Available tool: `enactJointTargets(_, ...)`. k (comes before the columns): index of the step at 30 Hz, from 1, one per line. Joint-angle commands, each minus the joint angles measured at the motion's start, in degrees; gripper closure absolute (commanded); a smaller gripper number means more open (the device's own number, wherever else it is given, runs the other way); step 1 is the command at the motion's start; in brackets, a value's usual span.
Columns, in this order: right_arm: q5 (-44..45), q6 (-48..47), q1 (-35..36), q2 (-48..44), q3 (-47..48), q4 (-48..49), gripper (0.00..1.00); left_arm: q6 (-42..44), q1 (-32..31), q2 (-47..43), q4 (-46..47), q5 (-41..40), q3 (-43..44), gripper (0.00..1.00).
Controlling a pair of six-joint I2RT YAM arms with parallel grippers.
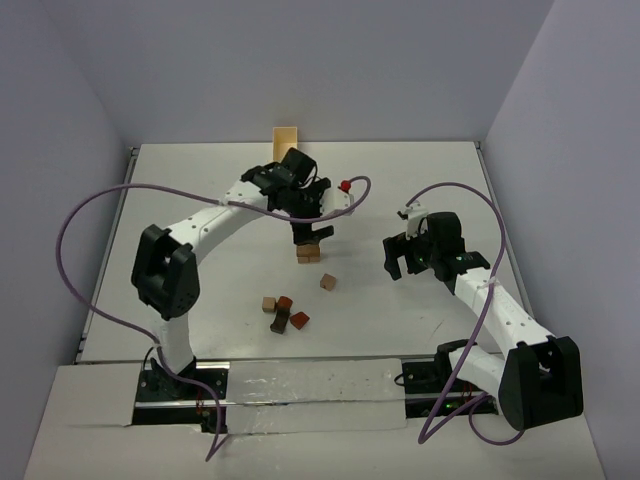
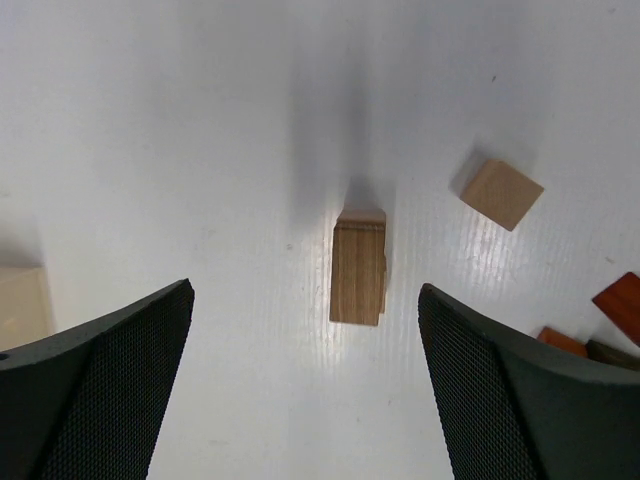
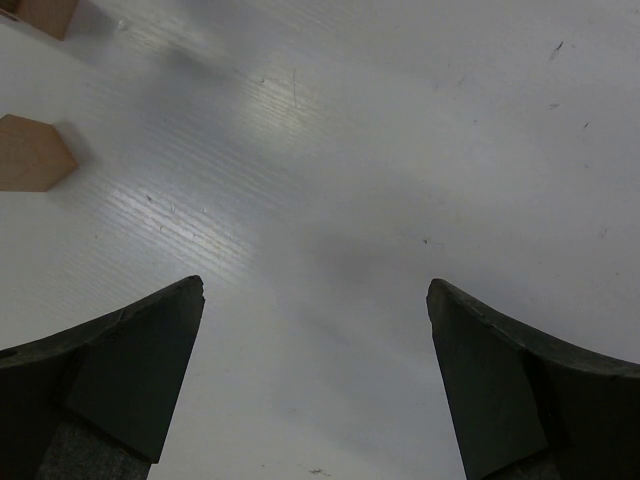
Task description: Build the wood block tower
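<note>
A short stack of light tan wood blocks (image 1: pixel 308 253) stands mid-table. In the left wrist view this stack (image 2: pixel 357 272) lies just beyond and between the fingertips, touching neither. My left gripper (image 1: pixel 311 232) (image 2: pixel 305 290) hovers over it, open and holding nothing. A loose tan cube (image 1: pixel 327 282) (image 2: pixel 501 194) lies near the stack. Several more blocks, tan, reddish-brown and dark, sit in a cluster (image 1: pixel 282 312) closer to the arm bases. My right gripper (image 1: pixel 405 255) (image 3: pixel 315 285) hangs open over bare table to the right, with a tan block (image 3: pixel 35 152) at its view's left edge.
A pale rectangular wooden box (image 1: pixel 286 143) stands at the table's far edge, and its corner (image 2: pixel 20 300) shows at the left of the left wrist view. A small red item (image 1: pixel 345 185) lies by the left arm's cable. Walls enclose the table on three sides.
</note>
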Motion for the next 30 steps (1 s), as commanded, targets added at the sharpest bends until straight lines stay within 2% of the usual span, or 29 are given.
enactJointTargets(1, 0.3, -0.7, 0.4, -0.2, 3.0, 0.0, 0.00, -5.0, -0.2, -10.4, 2.1, 1.3, 1.3, 0.01)
enactJointTargets(6, 0.5, -0.7, 0.4, -1.0, 2.9, 0.4, 0.00, -15.0, -0.1, -23.2, 13.1, -3.0, -12.5, 0.01)
enactJointTargets(8, -0.1, -0.7, 0.5, -1.5, 3.0, 0.3, 0.00, -16.4, 0.1, -28.5, 15.3, -3.4, -17.9, 0.01)
enactJointTargets(11, -2.1, -0.9, 0.6, -2.2, 2.9, 0.2, 0.00, -19.3, 1.1, -35.9, 17.0, -2.2, -24.9, 0.01)
enactJointTargets(14, -3.1, -1.5, 1.7, -2.8, 2.8, 0.0, 0.00, -22.4, 4.0, -40.3, 13.8, 0.9, -29.0, 0.01)
enactJointTargets(19, -4.0, -3.5, 8.5, -5.1, 3.3, -0.4, 0.02, -20.7, 10.0, -51.3, 11.8, 4.8, -37.8, 0.01)
enactJointTargets(21, -4.9, -4.6, 11.2, -4.7, 4.6, -1.6, 0.08, -18.5, 11.1, -53.3, 11.0, 6.4, -41.5, 0.02)
enactJointTargets(23, -6.7, -5.1, 13.7, -3.3, 6.3, -2.5, 0.17, -14.7, 11.2, -53.9, 9.4, 7.7, -44.4, 0.06)
enactJointTargets(25, -7.4, -5.3, 15.4, -2.1, 6.8, -2.8, 0.20, -13.9, 11.3, -53.8, 9.9, 7.8, -45.5, 0.09)
enactJointTargets(26, -7.6, -5.3, 16.3, -0.7, 7.6, -2.7, 0.25, -12.6, 11.5, -53.6, 10.7, 7.7, -48.0, 0.11)
enactJointTargets(28, -6.7, -5.2, 19.1, 1.1, 8.6, -2.4, 0.27, -10.9, 11.6, -53.4, 13.4, 8.3, -51.5, 0.15)
enactJointTargets(30, -5.2, -5.1, 21.7, 4.7, 9.3, -1.2, 0.30, -8.8, 12.0, -52.4, 15.5, 12.4, -53.9, 0.21)
